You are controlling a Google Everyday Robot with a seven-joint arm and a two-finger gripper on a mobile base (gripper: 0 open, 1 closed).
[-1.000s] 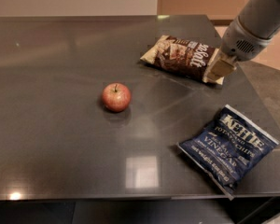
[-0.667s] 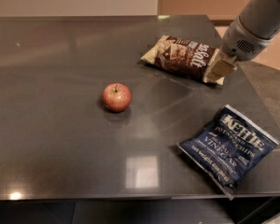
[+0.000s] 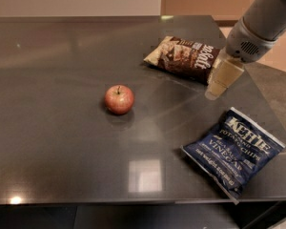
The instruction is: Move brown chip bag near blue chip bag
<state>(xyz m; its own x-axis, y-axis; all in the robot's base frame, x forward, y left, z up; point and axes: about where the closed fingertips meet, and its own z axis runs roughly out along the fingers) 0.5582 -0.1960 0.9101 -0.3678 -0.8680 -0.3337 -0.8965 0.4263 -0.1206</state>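
The brown chip bag (image 3: 185, 57) lies flat on the dark table (image 3: 62, 128) at the back right, with cream ends and white script. The blue chip bag (image 3: 233, 150) with "Kettle" and "Vinegar" lettering lies at the front right, near the table's edge. My gripper (image 3: 218, 82) hangs from the grey arm (image 3: 257, 27) at the upper right. It sits at the brown bag's right end, low over the table and above the blue bag in the picture.
A red apple (image 3: 118, 99) stands near the table's middle, left of both bags. The table's right edge (image 3: 269, 104) runs close by the gripper and the blue bag. A lighter floor shows beyond it.
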